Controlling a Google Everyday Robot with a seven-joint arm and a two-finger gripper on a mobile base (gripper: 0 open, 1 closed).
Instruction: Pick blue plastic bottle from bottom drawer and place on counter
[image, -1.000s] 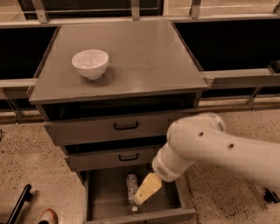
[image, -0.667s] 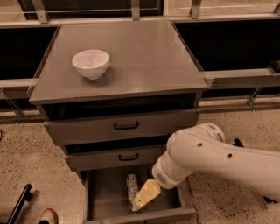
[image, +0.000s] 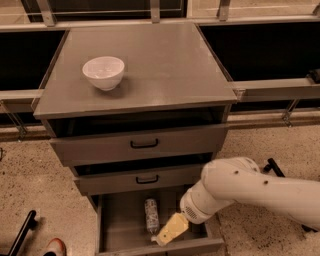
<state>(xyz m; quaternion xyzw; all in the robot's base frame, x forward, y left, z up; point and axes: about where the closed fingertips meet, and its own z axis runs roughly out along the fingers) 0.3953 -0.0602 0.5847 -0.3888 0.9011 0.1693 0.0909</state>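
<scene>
The blue plastic bottle lies flat on the floor of the open bottom drawer, its length running front to back. My gripper reaches down into the drawer from the right on a white arm, its yellowish tip just right of and in front of the bottle's near end. The counter is the grey top of the cabinet above.
A white bowl stands on the counter's left part. Two drawers with black handles sit above the bottom one, both slightly open. A black base leg and a red-tipped thing are on the floor at left.
My arm has lowered, bringing the gripper deeper into the drawer beside the bottle. The bottle has not moved.
</scene>
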